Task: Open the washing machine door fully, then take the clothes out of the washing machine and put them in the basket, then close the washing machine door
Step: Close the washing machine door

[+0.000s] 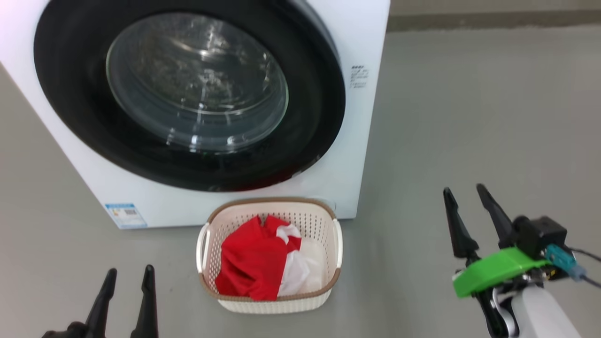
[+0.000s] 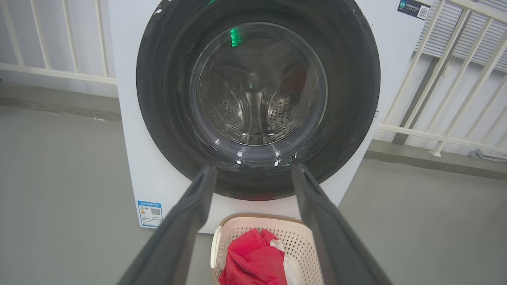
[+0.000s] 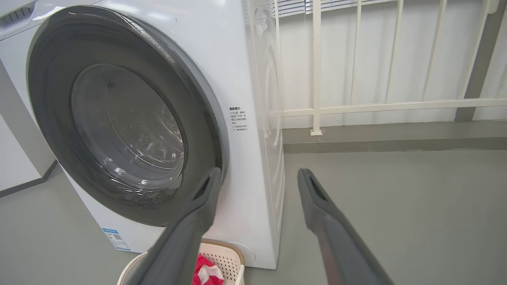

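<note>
Now: washing machine door (image 1: 197,84) sits shut against the front of the washing machine (image 1: 361,141); steel drum visible through the clear window. Basket (image 1: 272,305) on grey floor (image 1: 469,117), just in front of the machine, below the door. Clothes (image 1: 256,260) lie bundled inside the basket, red with a white part toward its right side. Left hand (image 1: 129,270) fingers spread, nothing between them, near the basket's left. Right hand (image 1: 463,188) likewise spread and empty, well apart to the basket's right. Blue label (image 1: 126,215) low on the machine front. White railing (image 3: 356,107) behind.
</note>
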`<state>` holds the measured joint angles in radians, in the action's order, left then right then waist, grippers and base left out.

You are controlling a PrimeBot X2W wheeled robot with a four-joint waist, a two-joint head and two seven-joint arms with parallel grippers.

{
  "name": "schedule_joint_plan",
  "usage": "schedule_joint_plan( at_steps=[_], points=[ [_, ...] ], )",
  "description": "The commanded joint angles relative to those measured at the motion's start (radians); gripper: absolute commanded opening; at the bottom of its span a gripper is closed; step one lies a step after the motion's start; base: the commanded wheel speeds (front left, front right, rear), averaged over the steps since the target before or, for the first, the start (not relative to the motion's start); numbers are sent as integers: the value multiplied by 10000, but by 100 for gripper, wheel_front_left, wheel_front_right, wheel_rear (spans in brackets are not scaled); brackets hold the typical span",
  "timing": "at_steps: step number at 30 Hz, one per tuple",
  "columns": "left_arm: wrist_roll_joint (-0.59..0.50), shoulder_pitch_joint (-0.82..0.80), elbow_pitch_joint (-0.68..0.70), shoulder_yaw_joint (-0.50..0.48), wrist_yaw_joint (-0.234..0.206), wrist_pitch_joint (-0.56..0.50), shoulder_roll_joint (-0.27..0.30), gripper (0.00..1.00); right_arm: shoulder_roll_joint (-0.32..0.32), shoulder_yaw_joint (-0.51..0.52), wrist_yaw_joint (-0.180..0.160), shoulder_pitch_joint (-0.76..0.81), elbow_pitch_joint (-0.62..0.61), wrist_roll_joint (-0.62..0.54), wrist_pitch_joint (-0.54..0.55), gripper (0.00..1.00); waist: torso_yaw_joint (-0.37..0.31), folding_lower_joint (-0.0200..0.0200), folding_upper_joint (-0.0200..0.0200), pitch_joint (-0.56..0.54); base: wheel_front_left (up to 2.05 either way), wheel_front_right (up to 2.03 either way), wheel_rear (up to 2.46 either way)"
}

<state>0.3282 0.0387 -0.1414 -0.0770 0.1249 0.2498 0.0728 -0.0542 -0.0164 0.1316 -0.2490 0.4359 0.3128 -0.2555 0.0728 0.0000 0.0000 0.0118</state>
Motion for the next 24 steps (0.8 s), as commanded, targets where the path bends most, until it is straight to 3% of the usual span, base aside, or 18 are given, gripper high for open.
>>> schedule_joint_plan(
  at_steps=[1, 16, 24],
  points=[
    [-117, -73, 321, -393, 58, 120, 73, 100, 36, -141, -9, 92, -416, -85, -63, 100, -220, 0, 0, -376, 0, 0, 0],
    [-189, 1026, 947, -36, 58, 120, 359, 100, -79, 122, -9, 2739, -2937, 215, -63, 100, -305, 0, 0, -1158, 0, 0, 0],
    [-613, 1370, 1085, 216, 58, 120, 471, 100, -159, 79, -9, 3332, -3084, 381, -63, 100, -344, 0, 0, -1214, 0, 0, 0]
  ],
)
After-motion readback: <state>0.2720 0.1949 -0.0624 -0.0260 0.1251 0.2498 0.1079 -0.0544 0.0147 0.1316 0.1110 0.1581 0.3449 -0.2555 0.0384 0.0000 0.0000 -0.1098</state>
